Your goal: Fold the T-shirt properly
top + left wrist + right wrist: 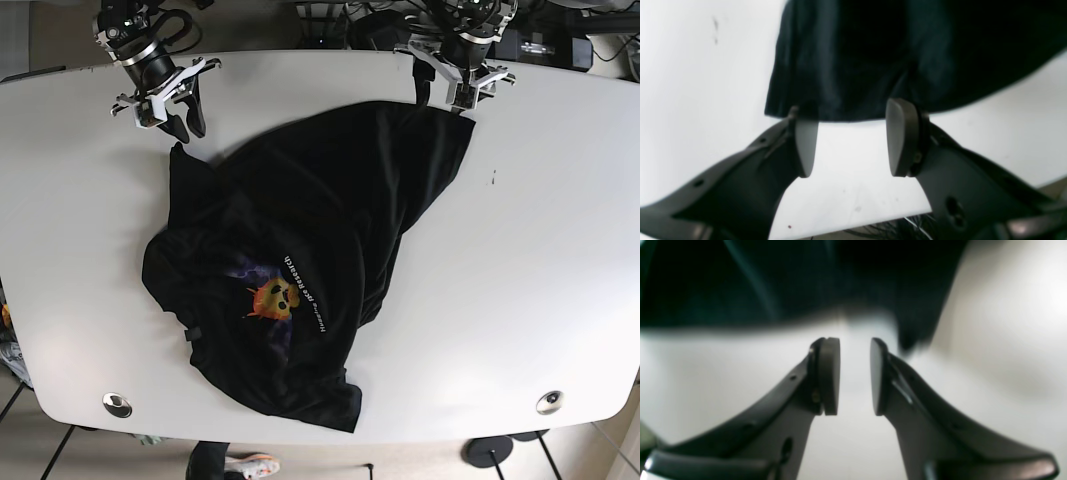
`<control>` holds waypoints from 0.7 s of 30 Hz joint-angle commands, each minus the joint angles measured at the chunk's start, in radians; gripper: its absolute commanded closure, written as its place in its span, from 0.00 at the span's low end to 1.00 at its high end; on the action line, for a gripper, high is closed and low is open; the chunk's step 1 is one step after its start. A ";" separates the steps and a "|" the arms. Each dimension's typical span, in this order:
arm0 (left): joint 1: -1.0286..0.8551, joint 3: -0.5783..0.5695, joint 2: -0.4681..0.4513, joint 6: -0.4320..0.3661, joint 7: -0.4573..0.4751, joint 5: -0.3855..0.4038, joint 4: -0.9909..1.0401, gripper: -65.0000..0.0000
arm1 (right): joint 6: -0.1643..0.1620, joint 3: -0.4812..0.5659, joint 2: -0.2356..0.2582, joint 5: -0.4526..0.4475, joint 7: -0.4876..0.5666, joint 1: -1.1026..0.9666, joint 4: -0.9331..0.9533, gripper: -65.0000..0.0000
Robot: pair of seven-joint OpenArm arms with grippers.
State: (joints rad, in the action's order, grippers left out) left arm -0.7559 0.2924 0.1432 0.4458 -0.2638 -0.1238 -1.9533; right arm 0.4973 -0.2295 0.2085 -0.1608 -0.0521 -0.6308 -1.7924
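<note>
A black T-shirt (320,210) with an orange print (272,297) lies crumpled and partly doubled over on the white table (540,250). My left gripper (445,100) is open at the shirt's far right corner. In the left wrist view the left gripper (853,115) has its pads at the edge of the dark cloth (873,53), with nothing between them. My right gripper (188,127) is mostly shut just beyond the shirt's far left corner. In the right wrist view the right gripper (855,343) is empty, and the blurred cloth (773,280) lies just ahead of it.
Two metal grommets (117,404) (549,402) sit near the table's front edge. Cables and equipment (540,40) lie behind the far edge. A small dark mark (492,178) is on the table to the right of the shirt.
</note>
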 commanded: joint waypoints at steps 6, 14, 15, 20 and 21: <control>-0.001 0.003 0.003 0.002 0.024 0.008 -0.045 0.55 | 0.001 -0.006 0.007 -0.003 0.005 -0.011 -0.011 0.77; 0.055 0.004 0.002 0.002 0.024 0.009 -0.053 0.54 | 0.001 -0.008 0.010 -0.001 -0.068 0.082 -0.031 0.77; 0.062 0.004 0.002 0.002 0.024 0.009 -0.053 0.54 | 0.001 -0.008 0.009 -0.001 -0.081 0.101 -0.031 0.77; 0.098 0.004 0.002 0.003 0.024 0.009 -0.053 0.54 | -0.002 -0.008 0.012 -0.001 -0.124 0.219 -0.028 0.75; 0.101 0.004 0.002 0.003 0.024 0.009 -0.053 0.54 | -0.002 -0.008 0.012 -0.001 -0.164 0.251 -0.028 0.75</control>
State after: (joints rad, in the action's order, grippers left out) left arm -0.6498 0.2955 0.1432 0.4458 -0.2619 -0.1268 -1.9862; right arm 0.4969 -0.2302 0.2085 -0.1528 -0.2581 -0.3820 -1.8008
